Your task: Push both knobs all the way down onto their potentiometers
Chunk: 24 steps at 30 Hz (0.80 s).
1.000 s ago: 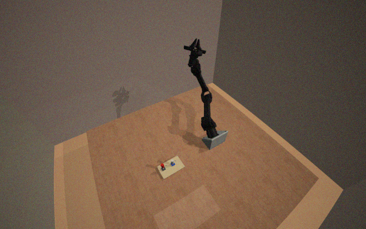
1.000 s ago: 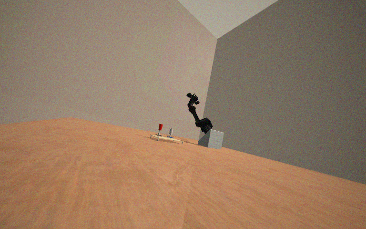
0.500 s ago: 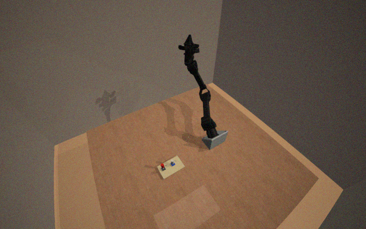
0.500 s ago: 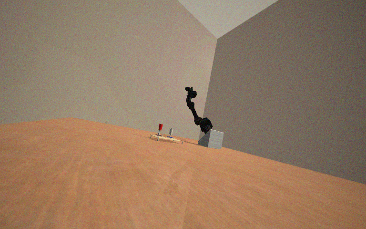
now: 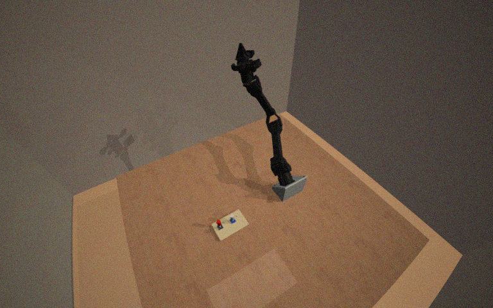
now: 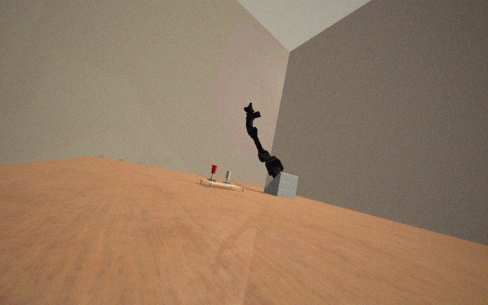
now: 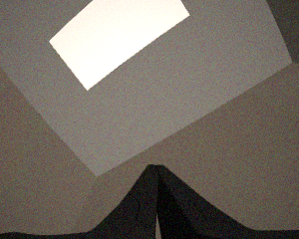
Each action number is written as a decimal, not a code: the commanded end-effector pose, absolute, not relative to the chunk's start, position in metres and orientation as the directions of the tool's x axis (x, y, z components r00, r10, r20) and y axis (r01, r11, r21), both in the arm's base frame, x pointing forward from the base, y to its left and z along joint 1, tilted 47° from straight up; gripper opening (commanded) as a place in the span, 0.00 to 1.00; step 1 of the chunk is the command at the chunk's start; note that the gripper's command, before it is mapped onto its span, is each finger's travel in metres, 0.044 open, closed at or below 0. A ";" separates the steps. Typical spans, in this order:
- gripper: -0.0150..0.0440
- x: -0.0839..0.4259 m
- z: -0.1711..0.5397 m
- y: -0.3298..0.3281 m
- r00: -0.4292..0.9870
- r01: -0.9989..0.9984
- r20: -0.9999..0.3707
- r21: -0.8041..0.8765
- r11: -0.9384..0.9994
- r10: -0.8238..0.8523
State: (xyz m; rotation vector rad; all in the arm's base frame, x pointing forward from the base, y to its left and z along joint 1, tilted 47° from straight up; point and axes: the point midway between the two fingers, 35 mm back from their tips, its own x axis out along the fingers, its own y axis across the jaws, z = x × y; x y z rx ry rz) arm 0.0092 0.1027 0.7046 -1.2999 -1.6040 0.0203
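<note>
A pale yellow circuit board (image 5: 233, 229) (image 6: 235, 186) stands on short legs on the table. A red knob (image 5: 218, 222) (image 6: 213, 169) sits high on its shaft at the board's left part, with bare shaft showing below it in the exterior view. A light grey knob (image 5: 232, 217) (image 6: 228, 174) stands to its right over a blue potentiometer (image 5: 232, 221), with a short piece of shaft showing beneath. My gripper (image 5: 241, 43) (image 6: 250, 103) (image 7: 153, 171) is shut and empty, its fingertips together. It points upward, high above the table and far from the board.
The grey base block (image 5: 293, 189) (image 6: 287, 185) of the arm stands to the right of the board. A paler rectangle (image 5: 252, 280) shows on the table in front of the board. Walls rise behind the table. The wrist view shows, beyond my gripper fingers, only ceiling, a bright panel (image 7: 117, 37) and walls.
</note>
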 end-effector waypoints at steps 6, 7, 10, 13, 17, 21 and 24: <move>0.25 0.075 0.682 0.144 0.284 0.489 0.577 -0.774 0.402 0.766; 0.25 0.081 0.679 0.148 0.300 0.462 0.565 -0.791 0.401 0.769; 0.25 0.101 0.669 0.159 0.350 0.381 0.527 -0.835 0.396 0.775; 0.25 0.116 0.658 0.168 0.382 0.302 0.490 -0.868 0.396 0.783; 0.25 0.138 0.643 0.180 0.428 0.192 0.436 -0.900 0.391 0.792; 0.25 0.164 0.625 0.194 0.489 0.077 0.367 -0.922 0.380 0.791; 0.25 0.184 0.609 0.203 0.534 -0.012 0.310 -0.927 0.374 0.786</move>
